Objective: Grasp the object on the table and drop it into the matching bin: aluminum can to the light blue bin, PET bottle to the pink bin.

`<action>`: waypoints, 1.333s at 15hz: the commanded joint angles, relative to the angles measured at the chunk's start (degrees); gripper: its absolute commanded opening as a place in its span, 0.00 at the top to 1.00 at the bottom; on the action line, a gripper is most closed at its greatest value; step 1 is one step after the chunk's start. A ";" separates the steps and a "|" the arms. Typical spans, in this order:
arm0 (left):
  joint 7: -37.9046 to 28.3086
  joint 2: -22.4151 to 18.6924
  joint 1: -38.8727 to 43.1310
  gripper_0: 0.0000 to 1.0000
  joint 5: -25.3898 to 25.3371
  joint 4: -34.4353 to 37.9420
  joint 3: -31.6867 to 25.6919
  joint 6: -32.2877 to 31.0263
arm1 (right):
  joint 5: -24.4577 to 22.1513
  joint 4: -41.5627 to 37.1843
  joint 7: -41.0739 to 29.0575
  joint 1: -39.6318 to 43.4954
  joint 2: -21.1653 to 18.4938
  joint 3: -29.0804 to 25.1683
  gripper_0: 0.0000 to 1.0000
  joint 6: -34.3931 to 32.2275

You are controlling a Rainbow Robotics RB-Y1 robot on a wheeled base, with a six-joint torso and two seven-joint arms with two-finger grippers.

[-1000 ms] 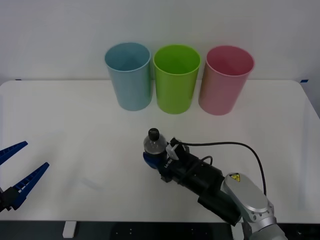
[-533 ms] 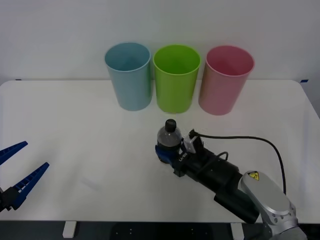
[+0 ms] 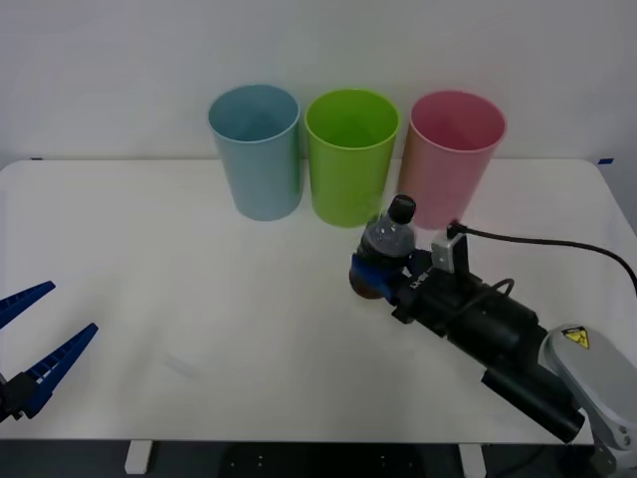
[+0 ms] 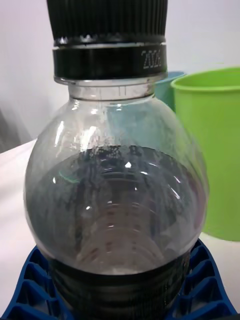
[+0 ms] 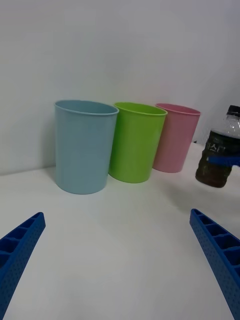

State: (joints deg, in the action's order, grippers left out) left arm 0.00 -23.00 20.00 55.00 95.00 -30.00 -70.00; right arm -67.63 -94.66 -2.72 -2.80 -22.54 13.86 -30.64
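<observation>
My right gripper [image 3: 375, 273] is shut on the PET bottle [image 3: 387, 241], a small clear bottle with a black cap and dark label band. It holds the bottle slightly tilted, a little above the white table [image 3: 149, 249], in front of the gap between the lime green bin and the pink bin [image 3: 453, 164]. The light blue bin [image 3: 257, 149] stands at the row's left end. In the right wrist view the bottle [image 4: 117, 190] sits between blue fingers [image 4: 30, 292]. My left gripper [image 3: 40, 344] hangs open at the table's near left; its view shows the bottle [image 5: 220, 155] to the right of the pink bin [image 5: 175, 137].
A lime green bin [image 3: 350, 154] stands between the blue and pink bins at the back of the table, close behind the bottle. A black cable arcs from the right wrist over the table's right side. A white wall rises behind the bins.
My right gripper has carried the bottle up and to the right, from the table's middle front toward the green and pink bins. The left arm has not moved.
</observation>
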 commanded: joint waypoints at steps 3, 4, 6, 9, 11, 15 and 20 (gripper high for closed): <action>0.00 0.00 0.00 0.00 0.00 0.00 0.00 0.00 | 1.71 -5.36 -8.53 1.13 -4.45 -4.64 1.00 -0.39; 0.00 0.00 0.00 0.00 0.00 0.00 0.00 0.00 | 2.23 -6.59 -10.64 1.13 -5.76 -5.69 1.00 -0.48; 0.00 0.00 0.00 0.00 0.00 0.00 0.00 0.00 | 3.64 -8.43 -13.71 1.04 -7.79 -6.92 1.00 -0.48; 0.00 0.00 0.00 0.00 0.00 0.00 0.00 0.00 | 5.05 -12.12 -19.07 1.04 -10.95 -9.21 1.00 -0.56; 0.00 0.00 0.00 0.00 0.00 0.00 0.00 0.00 | 5.13 -13.88 -21.62 0.34 -12.53 -10.70 1.00 -0.56; 0.00 0.00 0.00 0.00 0.00 0.00 0.00 0.00 | 5.22 -13.88 -21.97 -3.88 -15.17 -12.37 1.00 -0.21; 0.00 0.00 0.00 0.00 0.00 0.00 0.00 0.00 | 5.22 -10.72 -23.29 -9.94 -19.12 -12.37 1.00 0.05</action>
State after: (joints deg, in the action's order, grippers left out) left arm 0.00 -23.00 20.00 55.00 95.00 -30.00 -70.00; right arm -62.40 -106.13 -25.91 -11.99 -41.41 1.47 -30.60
